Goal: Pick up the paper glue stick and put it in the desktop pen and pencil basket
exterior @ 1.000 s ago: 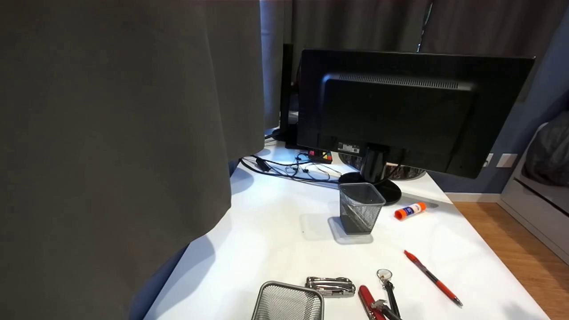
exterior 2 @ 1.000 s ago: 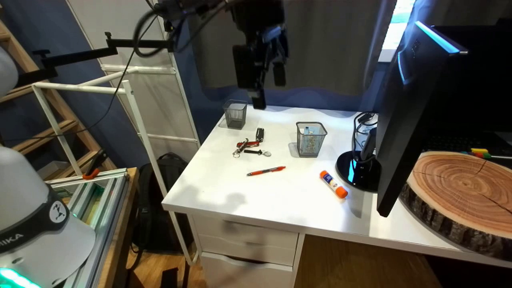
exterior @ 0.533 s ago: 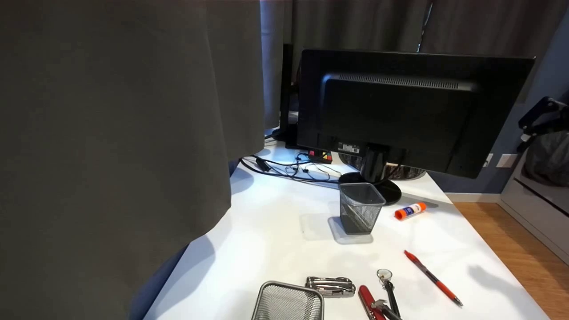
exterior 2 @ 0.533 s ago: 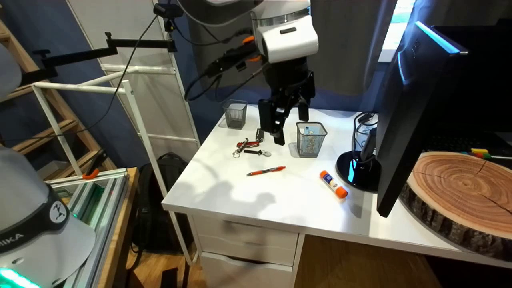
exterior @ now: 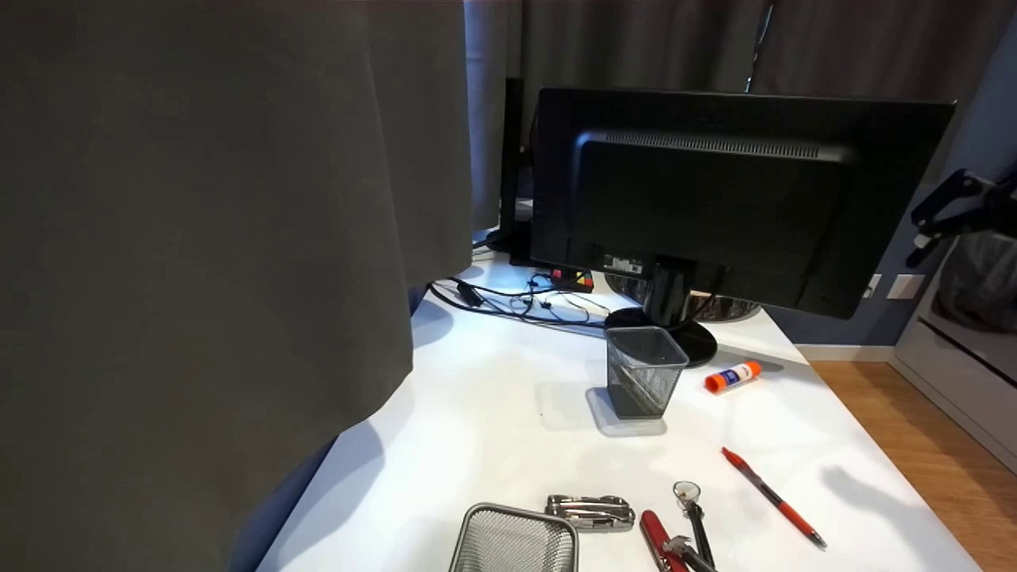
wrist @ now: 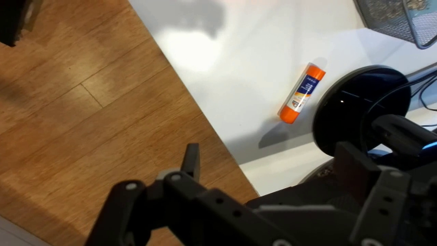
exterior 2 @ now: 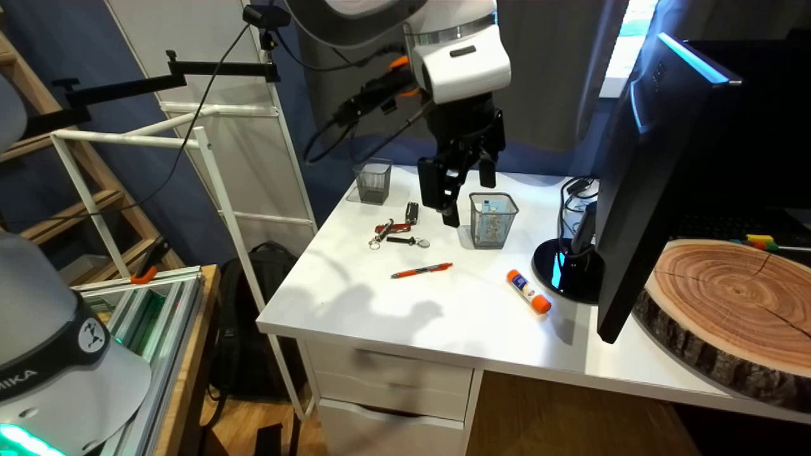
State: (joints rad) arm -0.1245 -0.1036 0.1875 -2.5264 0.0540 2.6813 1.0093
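1. My jaws hang in mid-air, spread wide, nothing between them!
2. Lower down, the stubby orange-and-white glue stick (wrist: 302,94) lies on the white surface (wrist: 239,109), near the round black monitor base (wrist: 348,112).
3. Beyond: the squarish dark grey mesh cup (exterior 2: 491,230), upright.
4. Approach phase, I judge; next calls for lining up, descending, pinching the stick crosswise.

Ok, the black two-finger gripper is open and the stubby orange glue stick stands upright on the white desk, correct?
Not upright: the wrist view shows the stubby orange glue stick lying on its side on the white desk. The black gripper is open.
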